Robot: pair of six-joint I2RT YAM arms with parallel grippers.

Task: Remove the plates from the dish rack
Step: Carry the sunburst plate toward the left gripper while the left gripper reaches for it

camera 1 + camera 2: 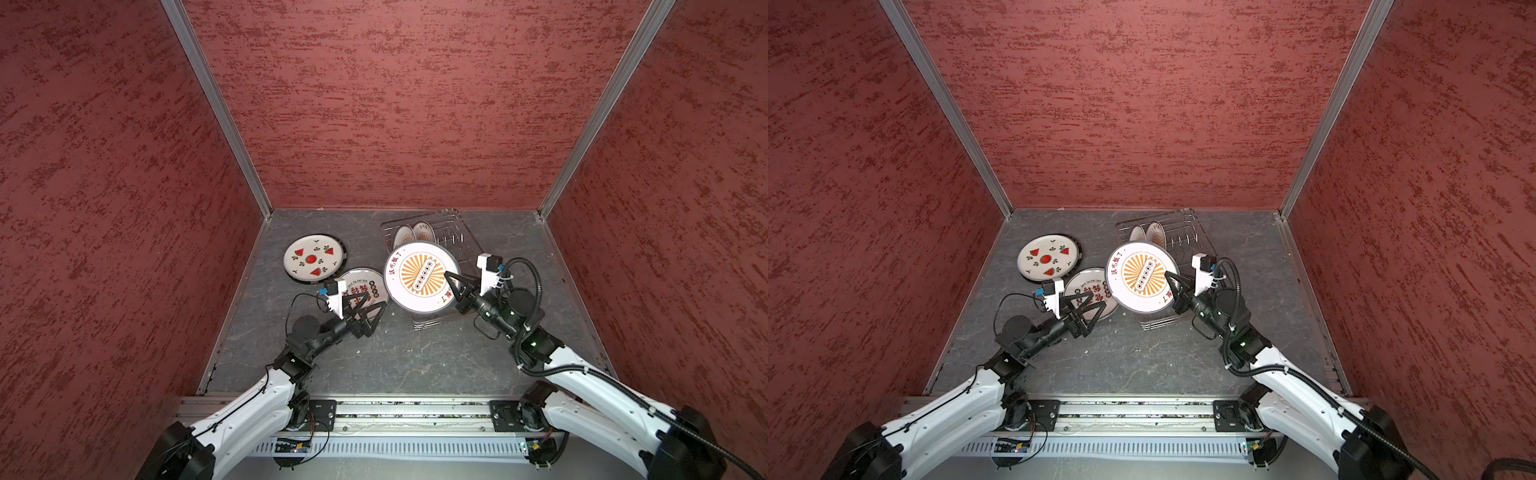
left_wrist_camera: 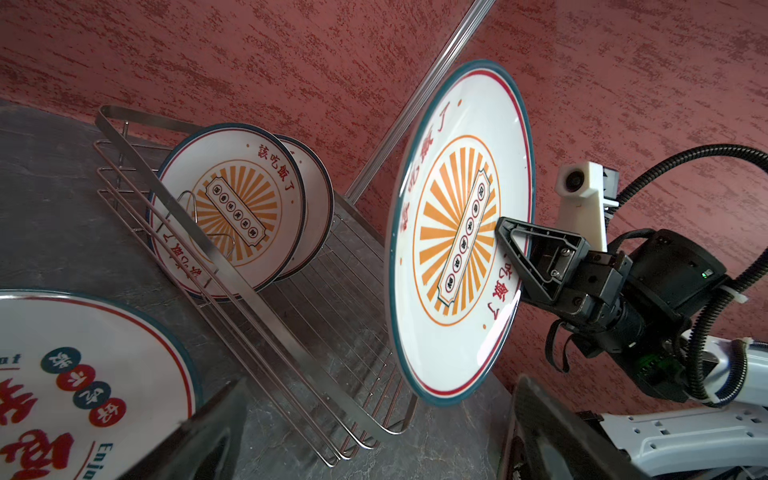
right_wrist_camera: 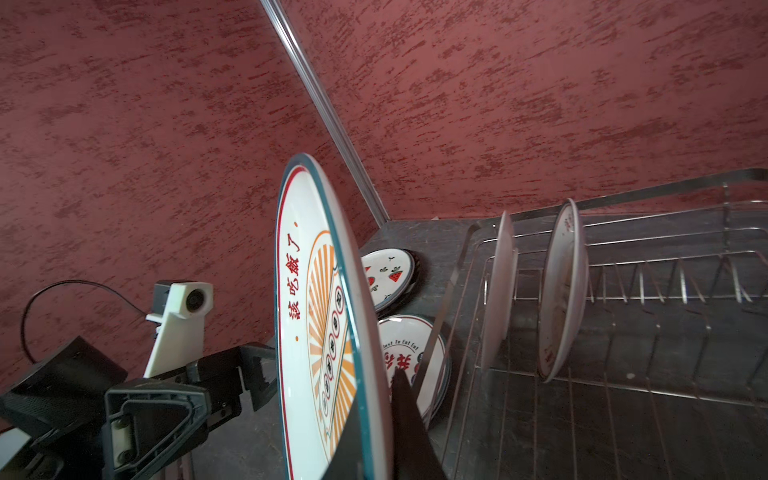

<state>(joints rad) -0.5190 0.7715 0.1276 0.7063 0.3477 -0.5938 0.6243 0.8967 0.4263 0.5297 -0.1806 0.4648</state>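
My right gripper (image 1: 451, 280) is shut on the rim of a white plate with an orange sunburst (image 1: 419, 276), held tilted up above the near end of the dish rack (image 1: 453, 226). In the right wrist view its fingers (image 3: 409, 419) pinch that plate (image 3: 324, 311) edge-on. Two more plates (image 2: 232, 208) (image 2: 320, 199) stand upright at the rack's far end. My left gripper (image 1: 370, 301) hangs open and holds nothing, well above a plate with Chinese characters (image 1: 361, 284) lying flat on the table. A watermelon plate (image 1: 313, 257) lies flat behind that one, on top of a dark-rimmed plate.
Red textured walls (image 1: 395, 104) with aluminium corner posts (image 1: 216, 108) close the dark grey table (image 1: 395, 357) on three sides. The arms' metal rail (image 1: 395, 411) runs along the front edge. Short upright prongs (image 1: 1183, 240) stand in the rack.
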